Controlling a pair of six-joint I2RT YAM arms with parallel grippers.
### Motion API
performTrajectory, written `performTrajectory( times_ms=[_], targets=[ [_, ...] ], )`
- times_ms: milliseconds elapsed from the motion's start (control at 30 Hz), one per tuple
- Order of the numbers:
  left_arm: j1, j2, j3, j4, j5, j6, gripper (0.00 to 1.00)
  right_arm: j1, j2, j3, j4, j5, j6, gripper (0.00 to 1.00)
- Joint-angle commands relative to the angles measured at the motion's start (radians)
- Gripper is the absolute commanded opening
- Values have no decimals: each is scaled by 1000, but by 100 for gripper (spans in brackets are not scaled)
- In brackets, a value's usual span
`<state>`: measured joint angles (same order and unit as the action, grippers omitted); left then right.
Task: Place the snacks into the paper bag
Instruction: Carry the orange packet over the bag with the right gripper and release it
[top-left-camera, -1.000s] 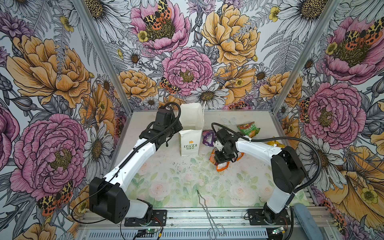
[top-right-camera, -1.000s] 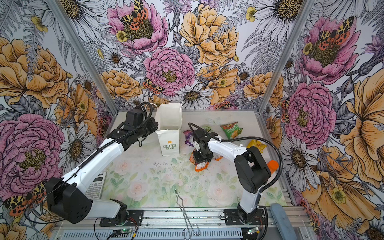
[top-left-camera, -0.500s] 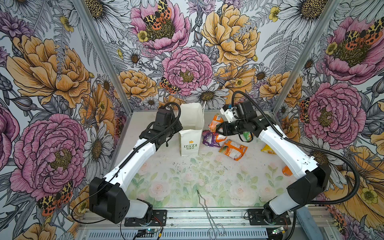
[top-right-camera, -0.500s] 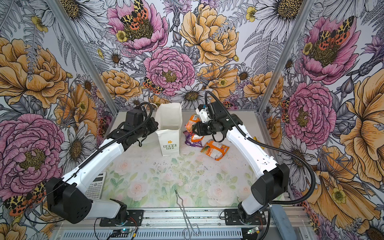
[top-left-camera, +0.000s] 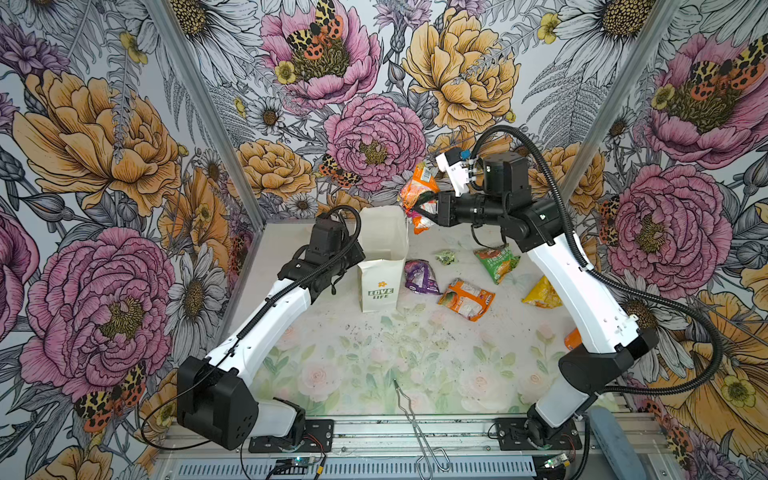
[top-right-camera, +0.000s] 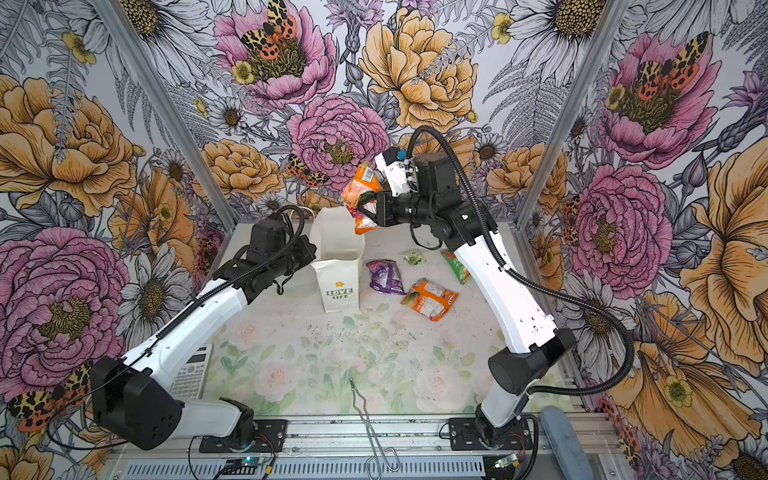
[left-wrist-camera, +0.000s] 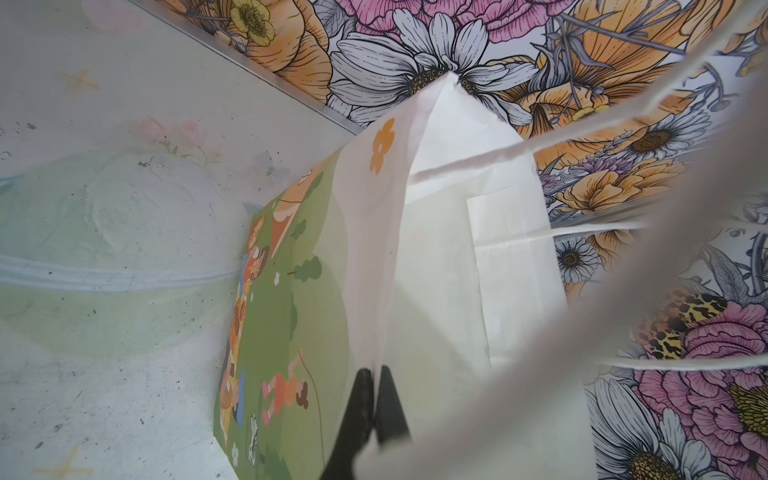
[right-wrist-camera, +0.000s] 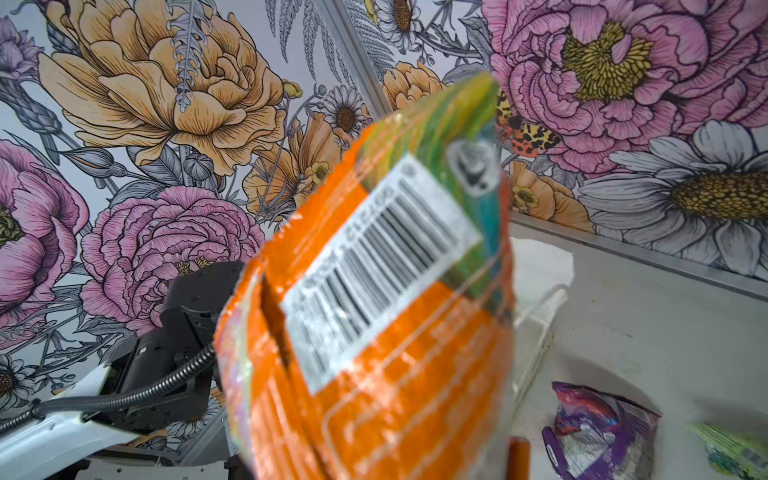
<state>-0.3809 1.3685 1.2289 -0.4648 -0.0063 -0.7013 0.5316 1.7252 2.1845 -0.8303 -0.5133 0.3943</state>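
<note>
Paper bag (top-left-camera: 380, 266) and its filling. The bag stands upright at mid-counter (top-left-camera: 374, 357) with its mouth open. At the bag's 9 o'clock side the left gripper (left-wrist-camera: 376, 399) is pinched fully closed on the rim. The right gripper (top-left-camera: 422, 208) is clamped on an orange packet (top-left-camera: 417, 189), held aloft at about 1 o'clock from the mouth, above rim height and not yet over the opening. Five packets lie loose on the counter toward the bag's 3 o'clock: purple packet (top-left-camera: 420, 277), tiny green packet (top-left-camera: 446, 257), green-and-orange packet (top-left-camera: 496, 262), second orange packet (top-left-camera: 467, 298) and yellow packet (top-left-camera: 542, 293).

Technique, as judged: carry the orange packet toward 7 o'clock until it is centred over the mouth. Point a narrow end down and lower it past the rim before letting go. The crinkly film looks bulky against the opening, and a brush on the light paper wall could fold or tip the bag. The pinch on the rim is the brace. The string handles (left-wrist-camera: 469, 161) could snag.

Legible writing: lettering (top-left-camera: 381, 292) "LOVE LIFE" in green under an orange flower (top-left-camera: 384, 283) on the bag's front. The orange packet bears a barcode (right-wrist-camera: 386, 266), its digits too blurred to read.
</note>
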Motion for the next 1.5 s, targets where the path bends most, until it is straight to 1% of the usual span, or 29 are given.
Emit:
performTrajectory(
  times_ms=[0, 100, 167, 400, 633, 767, 1100, 1200, 1267, 1367, 1467],
  targets=[
    [5, -26, -13, 42, 26, -9, 0, 35, 68, 95, 54, 52, 32, 0],
    [1, -27, -16, 47, 22, -12, 0, 56, 132, 156, 56, 89, 58, 0],
    [0, -26, -17, 48, 22, -13, 0, 71, 164, 177, 56, 136, 73, 0],
    [-3, -19, -14, 50, 22, -15, 0, 121, 231, 187, 56, 278, 124, 0],
    [-6, -14, -17, 54, 21, -16, 0, 149, 261, 155, 56, 340, 142, 0],
    [-2, -16, -18, 54, 22, -15, 0, 160, 260, 105, 56, 393, 137, 0],
    [-5, -6, -14, 59, 31, -18, 0, 168, 261, 23, 54, 472, 121, 0],
    [-7, -8, -13, 60, 31, -18, 0, 169, 258, 7, 53, 490, 115, 7],
    [-9, -8, -13, 60, 31, -19, 0, 169, 258, 2, 53, 495, 112, 17],
    [-13, -6, -12, 62, 31, -20, 0, 169, 259, 0, 52, 492, 108, 29],
    [-12, -3, -10, 62, 31, -20, 0, 169, 262, 0, 51, 483, 102, 37]
  ],
)
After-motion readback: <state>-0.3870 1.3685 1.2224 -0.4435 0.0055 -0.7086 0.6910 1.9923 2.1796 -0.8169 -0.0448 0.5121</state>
